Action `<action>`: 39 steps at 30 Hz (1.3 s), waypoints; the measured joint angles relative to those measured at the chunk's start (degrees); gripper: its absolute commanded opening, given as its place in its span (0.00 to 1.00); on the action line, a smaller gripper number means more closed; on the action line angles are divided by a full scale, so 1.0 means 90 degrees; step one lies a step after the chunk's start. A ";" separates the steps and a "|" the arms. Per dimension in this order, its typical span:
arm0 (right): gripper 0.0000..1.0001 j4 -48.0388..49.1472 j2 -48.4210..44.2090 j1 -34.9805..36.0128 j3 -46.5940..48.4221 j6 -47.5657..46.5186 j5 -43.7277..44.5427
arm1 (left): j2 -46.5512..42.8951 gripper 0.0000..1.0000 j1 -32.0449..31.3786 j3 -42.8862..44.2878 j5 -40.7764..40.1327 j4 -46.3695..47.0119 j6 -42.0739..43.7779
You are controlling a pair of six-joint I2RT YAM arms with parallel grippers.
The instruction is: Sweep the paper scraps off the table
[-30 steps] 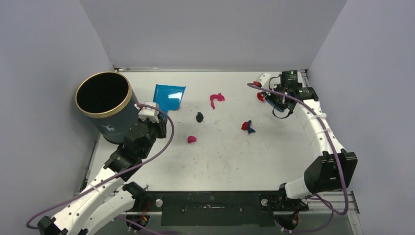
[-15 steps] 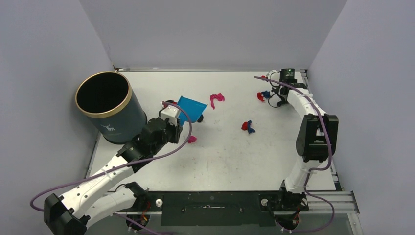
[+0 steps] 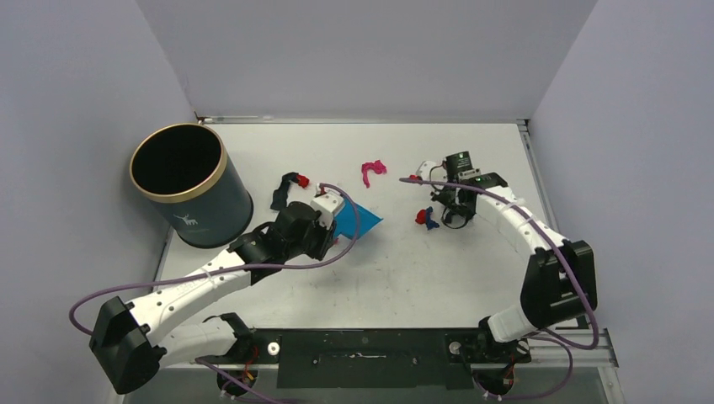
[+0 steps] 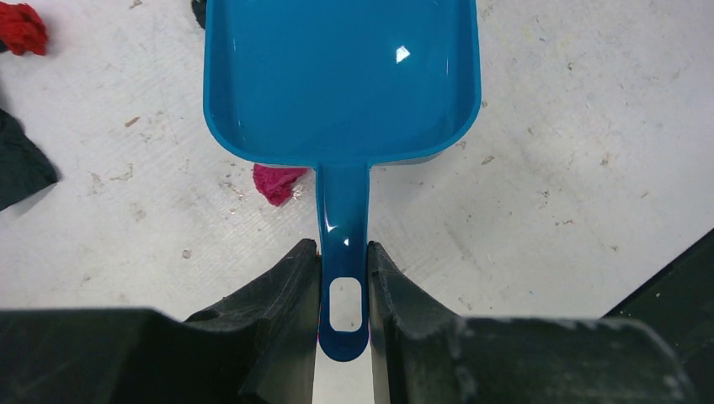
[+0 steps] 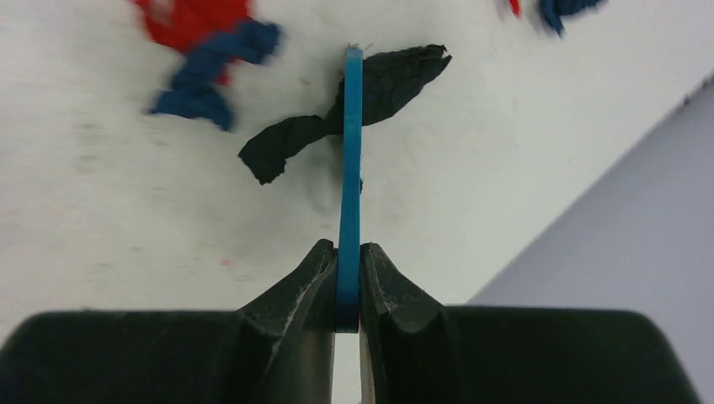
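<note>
My left gripper (image 3: 330, 217) (image 4: 343, 248) is shut on the handle of the blue dustpan (image 3: 358, 220) (image 4: 341, 76), which is held tilted above the white table (image 3: 404, 269). A pink scrap (image 4: 276, 183) lies beneath the raised pan. Red (image 4: 21, 25) and black (image 4: 21, 164) scraps lie to its left. My right gripper (image 3: 450, 210) (image 5: 348, 248) is shut on a thin blue brush (image 5: 349, 168), seen edge-on. A black scrap (image 5: 362, 101) lies at its tip, a red-and-blue scrap (image 3: 425, 218) (image 5: 210, 42) just beside. A magenta scrap (image 3: 371, 171) lies farther back.
A tall dark bin with a gold rim (image 3: 181, 181) stands at the table's left side. Black and red scraps (image 3: 290, 180) lie between the bin and the dustpan. Pale grey walls close the back and sides. A metal rail (image 3: 362, 345) runs along the near edge.
My left arm has carried the dustpan right and nearer, uncovering scraps near the bin. My right arm has swung left and nearer with the brush, up to the red-and-blue scrap.
</note>
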 measured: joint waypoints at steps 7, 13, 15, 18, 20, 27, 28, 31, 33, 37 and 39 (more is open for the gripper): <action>0.05 -0.1379 -0.0607 0.0721 0.0546 0.0651 -0.1389 | 0.0461 0.00 -0.0175 0.0090 0.0510 -0.0211 0.0095; 0.05 -0.1583 -0.0610 0.0585 0.1341 0.1052 -0.1545 | 0.0872 0.00 -0.0406 0.0138 0.0954 -0.0362 0.0192; 0.05 -0.1447 -0.0610 0.0568 0.1362 0.1127 -0.1382 | 0.1027 0.00 -0.0459 0.0189 0.1010 -0.0432 0.0199; 0.05 -0.1171 -0.0542 0.0568 0.1328 0.1251 -0.0901 | 0.1280 0.00 -0.0500 0.0284 0.1049 -0.0505 0.0211; 0.05 -0.1001 -0.0420 0.0568 0.1319 0.1355 -0.0651 | 0.1430 0.00 -0.0512 0.0347 0.1059 -0.0546 0.0216; 0.05 -0.0675 0.0214 0.0593 0.1246 0.1933 -0.0376 | 0.1916 0.00 -0.0670 0.0510 0.1105 -0.0651 0.0304; 0.05 -0.0690 0.0323 0.0619 0.1236 0.2030 -0.0389 | 0.1977 0.00 -0.0675 0.0534 0.1137 -0.0656 0.0311; 0.05 -0.0729 0.0595 0.0736 0.1236 0.2283 -0.0736 | 0.2132 0.00 -0.0697 0.0600 0.1197 -0.0673 0.0340; 0.05 -0.0763 0.0668 0.0806 0.1236 0.2455 -0.1069 | 0.2234 0.00 -0.0712 0.0653 0.1212 -0.0690 0.0355; 0.05 -0.0765 0.0675 0.0886 0.1256 0.2844 -0.2001 | 0.2455 0.00 -0.0753 0.0748 0.1239 -0.0719 0.0357; 0.05 -0.0801 0.0690 0.0889 0.1287 0.2956 -0.2455 | 0.2552 0.00 -0.0770 0.0770 0.1248 -0.0729 0.0357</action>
